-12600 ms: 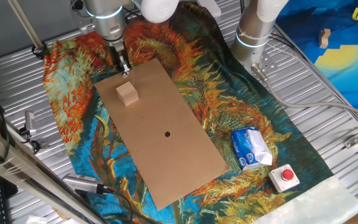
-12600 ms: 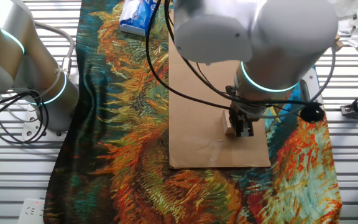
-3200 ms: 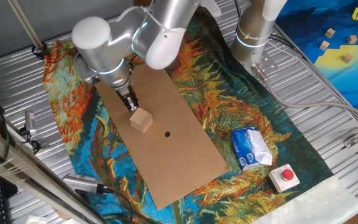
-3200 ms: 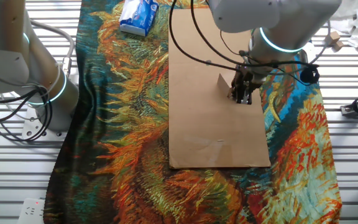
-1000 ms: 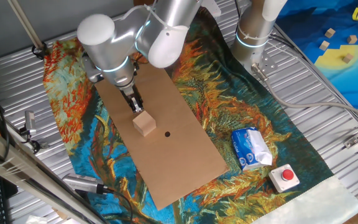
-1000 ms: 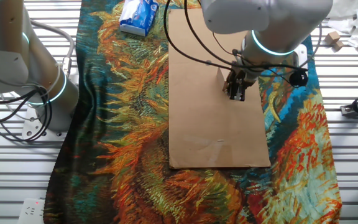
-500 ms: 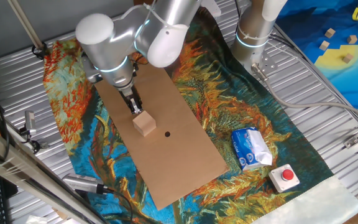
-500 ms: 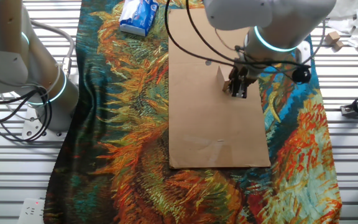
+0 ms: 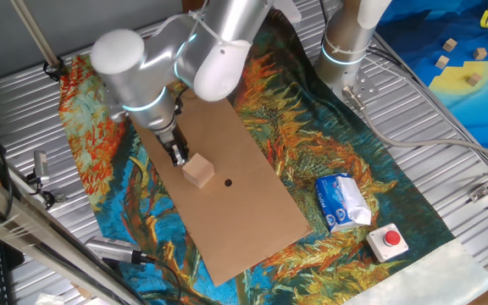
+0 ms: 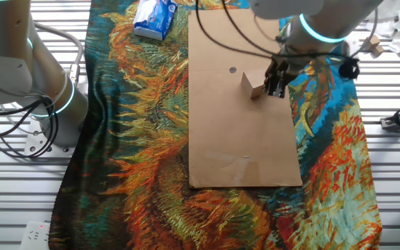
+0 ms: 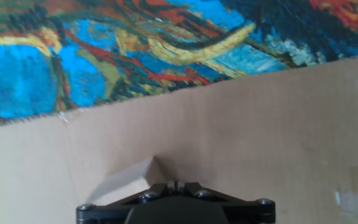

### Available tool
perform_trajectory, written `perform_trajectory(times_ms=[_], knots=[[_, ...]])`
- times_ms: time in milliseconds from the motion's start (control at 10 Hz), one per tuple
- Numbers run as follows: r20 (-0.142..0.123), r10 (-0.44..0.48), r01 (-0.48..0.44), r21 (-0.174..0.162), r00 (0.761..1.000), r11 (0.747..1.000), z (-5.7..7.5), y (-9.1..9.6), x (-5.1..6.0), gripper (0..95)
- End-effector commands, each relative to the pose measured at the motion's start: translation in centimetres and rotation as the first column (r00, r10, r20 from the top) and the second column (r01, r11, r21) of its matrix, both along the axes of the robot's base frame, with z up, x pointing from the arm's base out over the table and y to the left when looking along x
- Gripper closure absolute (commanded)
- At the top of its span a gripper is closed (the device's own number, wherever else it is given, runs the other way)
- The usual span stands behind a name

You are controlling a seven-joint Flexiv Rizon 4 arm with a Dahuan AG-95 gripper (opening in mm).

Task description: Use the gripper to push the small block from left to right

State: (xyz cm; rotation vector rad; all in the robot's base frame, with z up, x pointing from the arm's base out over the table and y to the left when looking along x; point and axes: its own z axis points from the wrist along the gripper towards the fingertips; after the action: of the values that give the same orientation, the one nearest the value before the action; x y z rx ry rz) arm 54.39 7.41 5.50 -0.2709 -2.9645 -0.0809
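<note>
Blocks: one small block (image 9: 198,171) on one cardboard sheet (image 9: 252,203).
Gripper (image 9: 179,158): one, touching block; jaws closed together.

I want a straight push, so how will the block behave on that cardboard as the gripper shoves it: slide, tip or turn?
The block looks like a squat, rigid wooden cube, so it should slide rather than tip. The cardboard is flat and smooth, so drag is probably low. The gripper is narrow and near one corner, so the block may turn.
</note>
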Motion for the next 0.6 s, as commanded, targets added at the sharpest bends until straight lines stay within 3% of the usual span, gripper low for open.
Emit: perform_trajectory(times_ms=[100,600], knots=[[-0.004,-0.021,0.021,0.002,1.000,1.000,0.09,1.03,0.71,95.0],[-0.021,-0.026,0.025,-0.017,0.999,1.000,-0.51,0.44,0.30,95.0]])
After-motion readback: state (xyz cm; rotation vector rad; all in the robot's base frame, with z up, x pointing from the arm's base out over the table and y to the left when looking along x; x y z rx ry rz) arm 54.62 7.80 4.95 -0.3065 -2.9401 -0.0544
